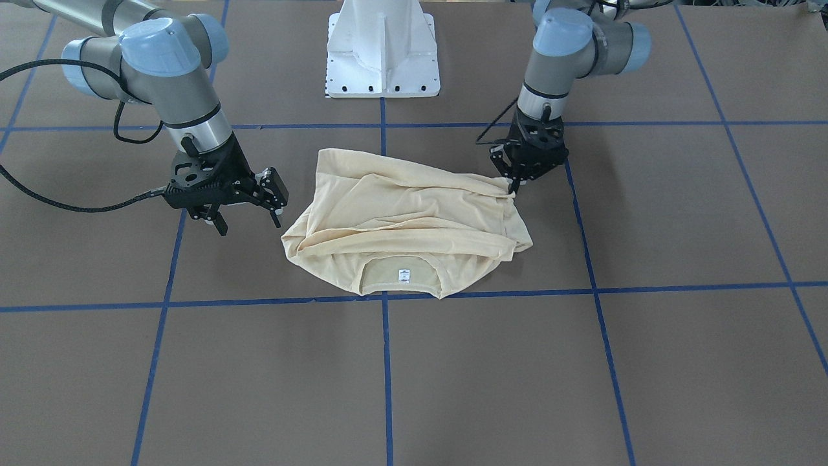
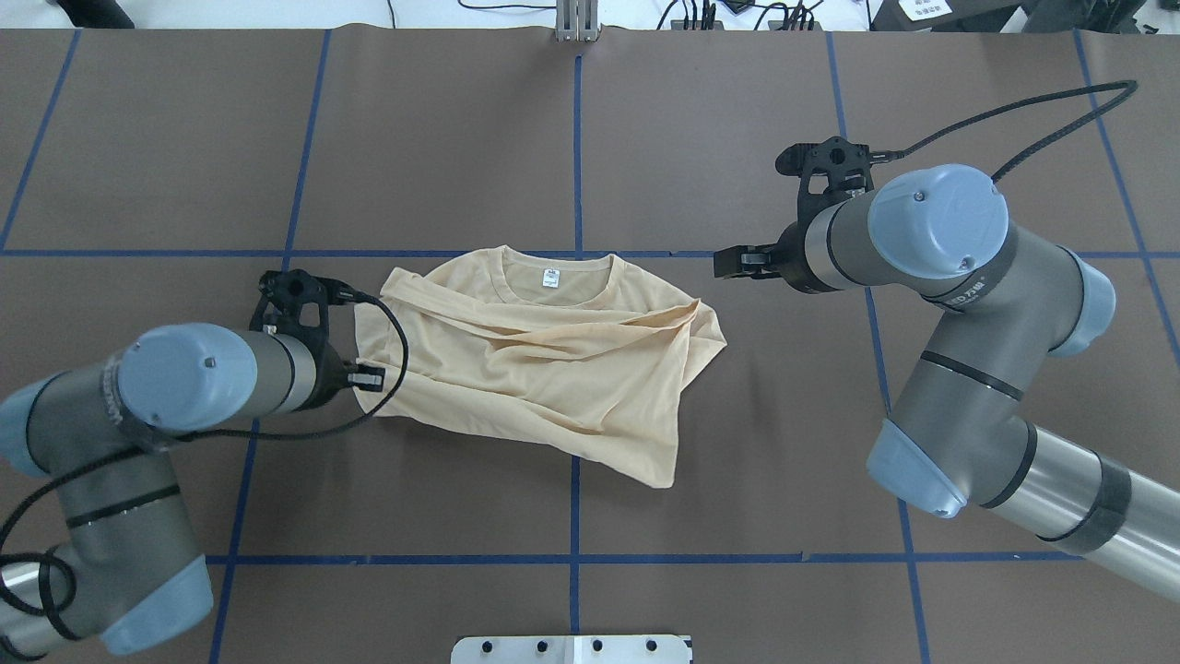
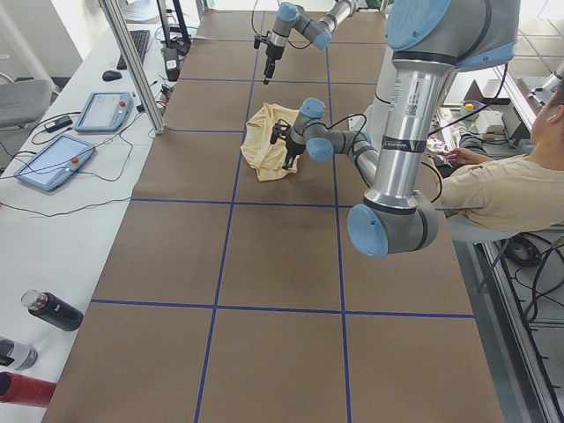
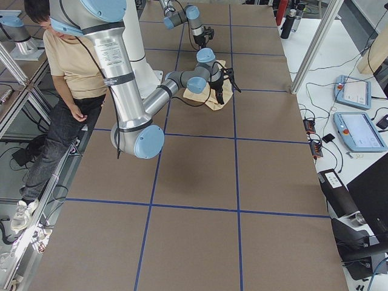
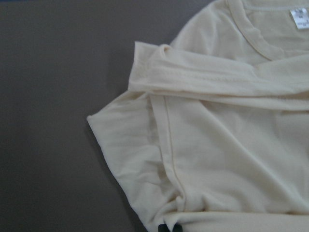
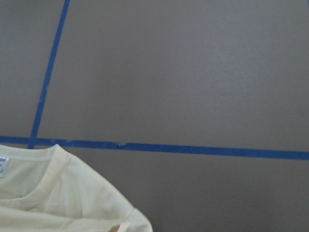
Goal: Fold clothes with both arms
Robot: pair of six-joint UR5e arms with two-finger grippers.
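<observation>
1 T-shirt (image 1: 401, 213) crumpled on table (image 1: 582, 362) | L gripper (image 1: 514, 186) pinching its edge | R gripper (image 1: 249, 221) wide, near it

The brown desk (image 1: 679, 213), gridded with blue tape lines (image 1: 386, 362), carries a rumpled cream T-shirt (image 1: 401, 220) in front of the white pedestal base (image 1: 383, 52).

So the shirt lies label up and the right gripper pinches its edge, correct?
No: the left gripper pinches the edge of the shirt; the right gripper is open, apart from it. The label is up. The front-facing view shows it.
</observation>
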